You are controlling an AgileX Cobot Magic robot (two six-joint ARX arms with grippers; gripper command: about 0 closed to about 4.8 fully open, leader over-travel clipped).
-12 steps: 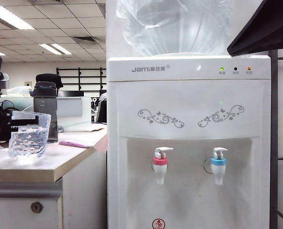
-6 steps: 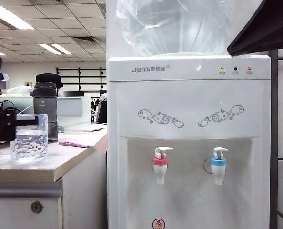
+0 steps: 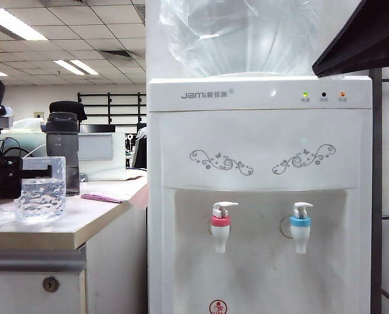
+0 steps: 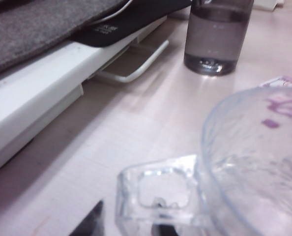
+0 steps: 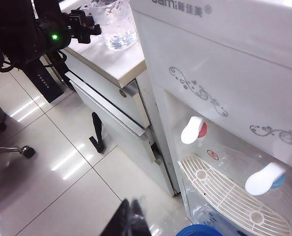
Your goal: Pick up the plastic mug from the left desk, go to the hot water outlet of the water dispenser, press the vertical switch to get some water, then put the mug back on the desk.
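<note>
We see the clear dimpled plastic mug point(image 3: 42, 190) on the pale beige left desk point(image 3: 83, 226), the tall white water dispenser point(image 3: 260, 196) to its right, and the dark grey lidded tumbler point(image 3: 62, 147) behind the mug.

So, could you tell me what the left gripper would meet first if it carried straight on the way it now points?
Most likely the plastic mug on the left desk: its clear loop handle lies right ahead of the left gripper, whose dark fingertips stand slightly apart just behind it. Whether they touch it is unclear.

The left pincer point(image 4: 126, 228) is mostly cut off, its opening hidden behind the plastic mug point(image 4: 244, 172) handle.
</note>
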